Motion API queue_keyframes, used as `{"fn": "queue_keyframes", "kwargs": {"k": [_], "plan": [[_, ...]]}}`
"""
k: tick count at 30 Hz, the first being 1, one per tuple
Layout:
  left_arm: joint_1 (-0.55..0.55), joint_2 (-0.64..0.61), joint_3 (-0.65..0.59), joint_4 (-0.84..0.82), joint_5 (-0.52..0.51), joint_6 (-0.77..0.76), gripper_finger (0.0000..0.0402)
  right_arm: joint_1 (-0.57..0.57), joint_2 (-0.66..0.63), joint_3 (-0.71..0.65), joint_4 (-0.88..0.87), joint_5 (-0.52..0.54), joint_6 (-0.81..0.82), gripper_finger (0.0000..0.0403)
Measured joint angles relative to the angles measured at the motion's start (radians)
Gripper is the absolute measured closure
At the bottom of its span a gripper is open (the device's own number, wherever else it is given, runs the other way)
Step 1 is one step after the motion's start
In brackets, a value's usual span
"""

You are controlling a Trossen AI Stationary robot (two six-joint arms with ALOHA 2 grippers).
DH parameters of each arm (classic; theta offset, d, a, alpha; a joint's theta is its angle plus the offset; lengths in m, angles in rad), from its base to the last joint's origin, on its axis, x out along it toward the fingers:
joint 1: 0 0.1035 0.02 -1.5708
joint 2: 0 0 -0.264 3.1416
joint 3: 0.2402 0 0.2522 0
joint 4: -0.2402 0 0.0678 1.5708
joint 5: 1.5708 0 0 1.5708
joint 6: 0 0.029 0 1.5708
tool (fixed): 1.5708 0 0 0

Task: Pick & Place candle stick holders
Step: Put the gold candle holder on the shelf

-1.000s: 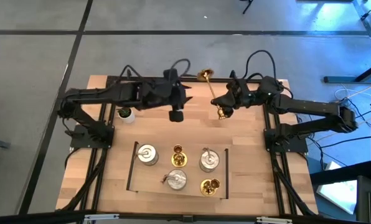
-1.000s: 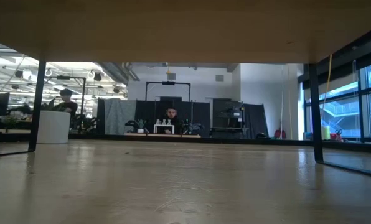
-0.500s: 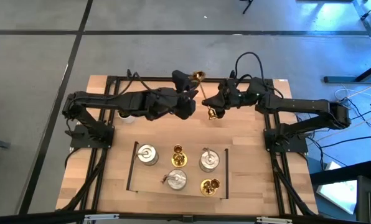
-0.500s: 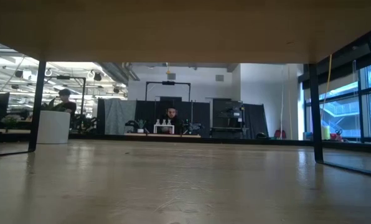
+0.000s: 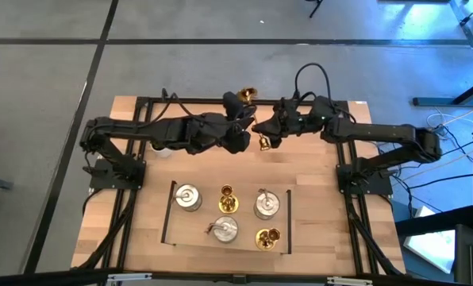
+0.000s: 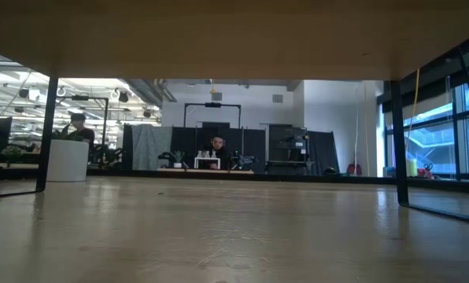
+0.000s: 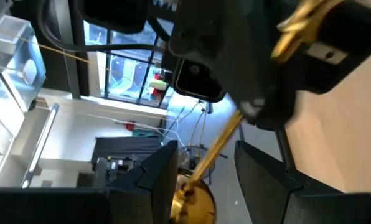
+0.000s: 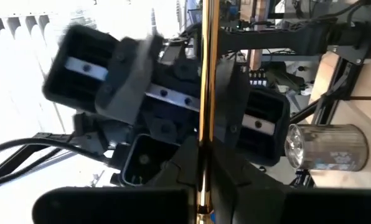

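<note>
Brass candle stick holder [image 5: 255, 119] is clamped by the right gripper [image 5: 267, 132]; left gripper [image 5: 244, 119] fingers straddle its stem, grip unclear, above the wooden table [image 5: 316, 238].

One gold holder [image 5: 255, 119] hangs above the table's far middle, slim stem slanting between my two pincers. Nearer me stand three squat silver holders [image 5: 188, 198], [image 5: 266, 203], [image 5: 223, 229] and two gold ones [image 5: 227, 199], [image 5: 267, 237], close together.
</note>
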Motion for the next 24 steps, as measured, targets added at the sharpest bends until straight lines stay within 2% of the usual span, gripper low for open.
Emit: {"fn": "queue_keyframes", "kwargs": {"k": [7, 17, 24], "plan": [[0.013, 0.004, -0.001, -0.008, 0.015, 0.017, 0.0249, 0.011, 0.010, 0.002, 0.004, 0.013, 0.000, 0.0388], [0.014, 0.030, 0.000, -0.018, 0.046, 0.017, 0.0279, 0.012, 0.010, 0.002, 0.007, 0.015, 0.000, 0.0388], [0.012, 0.050, 0.000, 0.015, 0.002, 0.018, 0.0300, 0.016, 0.011, 0.002, 0.008, 0.022, -0.011, 0.0388]]}}
